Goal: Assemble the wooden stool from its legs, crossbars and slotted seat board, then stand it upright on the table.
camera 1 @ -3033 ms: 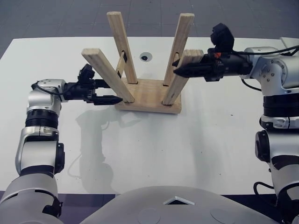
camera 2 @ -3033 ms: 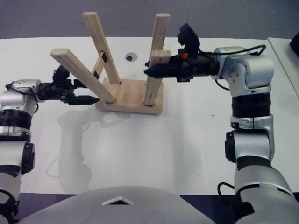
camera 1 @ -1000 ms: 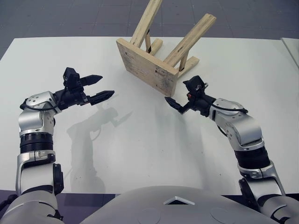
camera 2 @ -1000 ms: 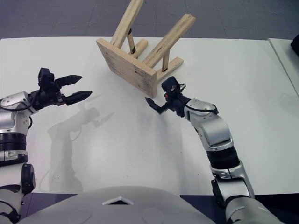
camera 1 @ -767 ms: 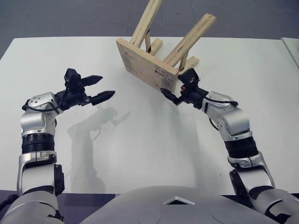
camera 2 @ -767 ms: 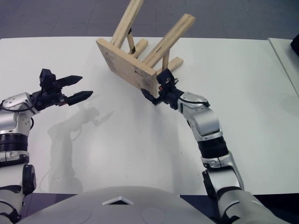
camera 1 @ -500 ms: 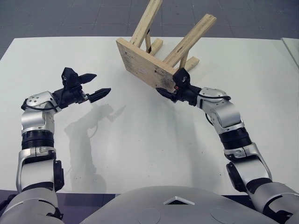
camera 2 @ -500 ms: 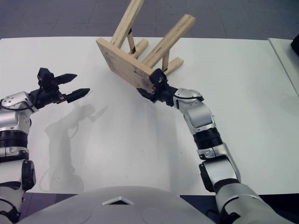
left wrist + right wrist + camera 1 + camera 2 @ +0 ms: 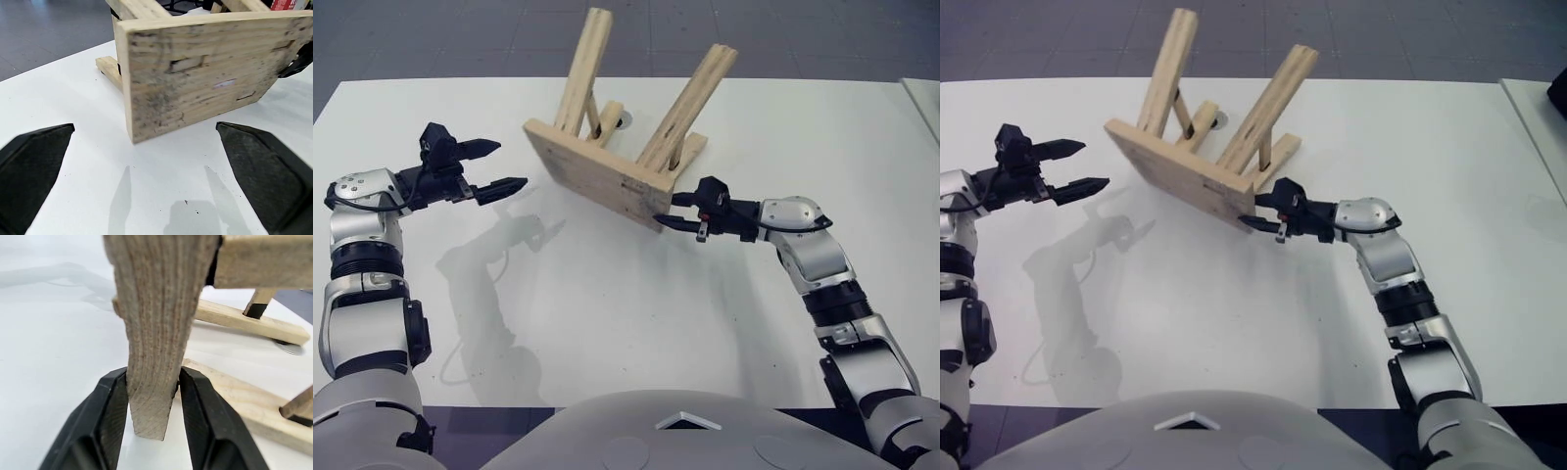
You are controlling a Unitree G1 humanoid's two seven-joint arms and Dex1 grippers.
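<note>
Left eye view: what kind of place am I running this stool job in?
Probably a lab or test room rather than a home. A bare white table serves as the work surface, with the wooden stool tilted on it. Grey tiled floor lies beyond, and a second white table stands at the right edge.

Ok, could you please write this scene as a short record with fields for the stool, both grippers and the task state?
stool: assembled, tipped on its side on the table
seat board: tilted, flat face toward the robot
legs: pointing away from the robot, two raised, two low
right gripper: shut on the board's corner on the robot's right
left gripper: open, apart from the stool, on its left side
task state: stool not yet upright
</note>
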